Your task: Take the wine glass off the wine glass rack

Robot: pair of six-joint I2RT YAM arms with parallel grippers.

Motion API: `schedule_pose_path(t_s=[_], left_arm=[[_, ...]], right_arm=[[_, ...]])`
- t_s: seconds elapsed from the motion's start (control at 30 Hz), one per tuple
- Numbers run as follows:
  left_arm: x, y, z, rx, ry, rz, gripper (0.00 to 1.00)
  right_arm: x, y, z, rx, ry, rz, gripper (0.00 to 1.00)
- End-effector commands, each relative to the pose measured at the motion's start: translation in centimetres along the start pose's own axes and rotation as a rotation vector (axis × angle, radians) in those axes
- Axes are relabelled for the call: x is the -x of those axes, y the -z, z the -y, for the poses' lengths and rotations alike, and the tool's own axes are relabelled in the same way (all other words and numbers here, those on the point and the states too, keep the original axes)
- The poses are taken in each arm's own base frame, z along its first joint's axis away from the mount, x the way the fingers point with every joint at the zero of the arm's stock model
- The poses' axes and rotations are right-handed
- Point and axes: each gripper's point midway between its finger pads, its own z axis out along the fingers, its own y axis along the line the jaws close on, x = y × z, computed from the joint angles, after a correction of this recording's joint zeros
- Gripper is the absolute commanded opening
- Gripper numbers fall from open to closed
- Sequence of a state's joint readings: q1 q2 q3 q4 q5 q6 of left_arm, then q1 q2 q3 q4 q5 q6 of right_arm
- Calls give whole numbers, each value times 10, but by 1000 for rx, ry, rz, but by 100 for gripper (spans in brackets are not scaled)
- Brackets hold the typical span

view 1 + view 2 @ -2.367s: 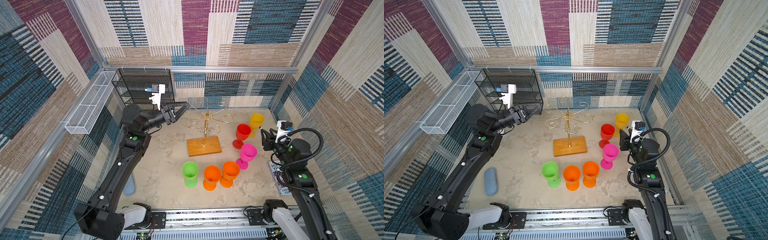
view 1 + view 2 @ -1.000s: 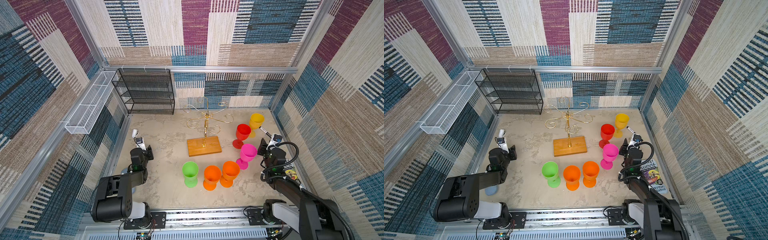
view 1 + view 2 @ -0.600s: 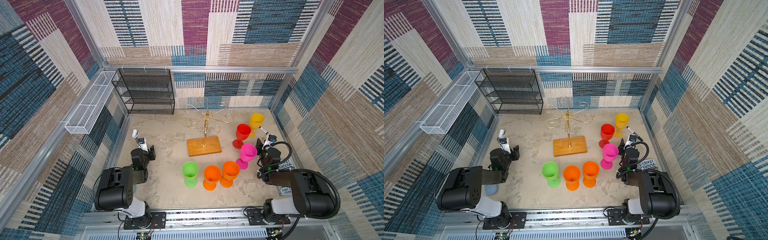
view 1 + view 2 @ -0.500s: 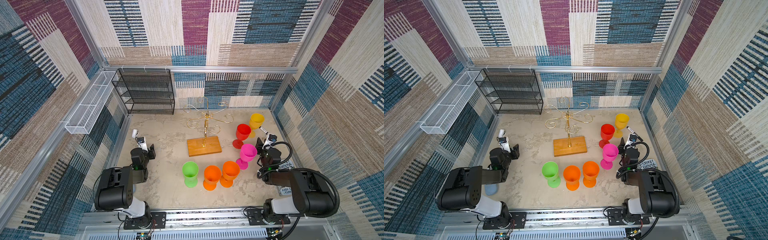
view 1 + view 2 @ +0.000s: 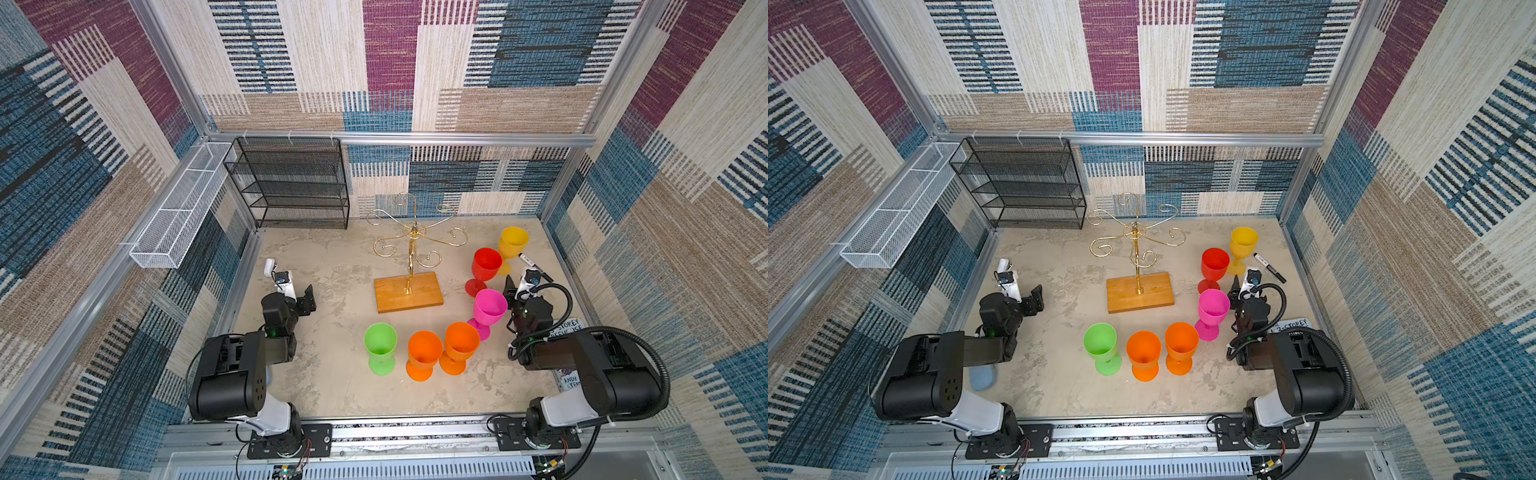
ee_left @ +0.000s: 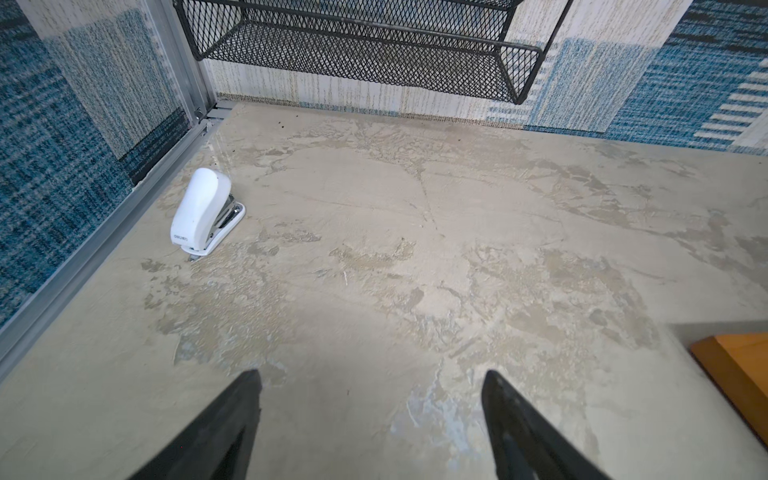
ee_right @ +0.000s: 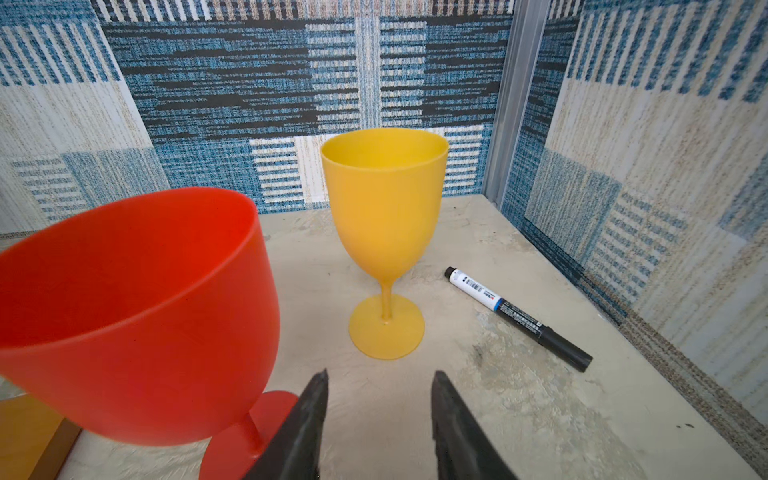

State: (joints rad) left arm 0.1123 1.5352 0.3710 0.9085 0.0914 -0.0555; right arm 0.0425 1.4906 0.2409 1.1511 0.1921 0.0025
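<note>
Left pincer (image 6: 372,376) gapes wide, empty, over the worktop (image 6: 415,249); right pincer (image 7: 379,374) sits part-open, empty, just beside the red wine glass (image 7: 137,311) foot. Wine glass rack (image 5: 390,296) arms hang nothing, and all six glasses stand upright on the worktop. Glass looks like light, stiff, slick plastic, so grip the thin stem.

Left pincer (image 6: 372,374) withdrawn from wine glass rack (image 5: 410,266), now low; right pincer (image 7: 379,373) lowered too.
</note>
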Motion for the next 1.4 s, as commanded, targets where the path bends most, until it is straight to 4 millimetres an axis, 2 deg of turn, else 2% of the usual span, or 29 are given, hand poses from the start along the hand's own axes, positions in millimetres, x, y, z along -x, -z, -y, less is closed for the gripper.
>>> schedule_pose_path(t_s=[0.0,0.03,0.1,0.13,0.17,0.2,0.23,0.27,0.33,0.37,1.37], left_arm=[[2,-1,1,-3,8,3,91],[2,-1,1,-3,8,2,98],[2,-1,1,-3,8,2,100],[2,-1,1,-3,8,2,100],[2,-1,1,-2,8,3,100],[2,-1,1,-2,9,2,100],[2,-1,1,-1,8,2,100],[1,-1,1,-2,8,2,100],[2,-1,1,-2,8,2,100],[2,-1,1,-1,8,3,100],[2,-2,4,-20,2,1,100]], right_arm=[[12,1,1,-6,-3,52,42],[12,2,0,4,-2,56,43],[11,10,-1,19,-7,90,48],[12,13,0,14,5,125,66],[4,9,-1,13,5,63,77],[11,10,-1,15,1,92,94],[12,12,0,11,2,116,100],[5,10,-1,12,4,73,100],[10,11,-1,11,4,102,100],[6,10,-1,12,3,78,100],[7,9,0,22,-3,78,100]])
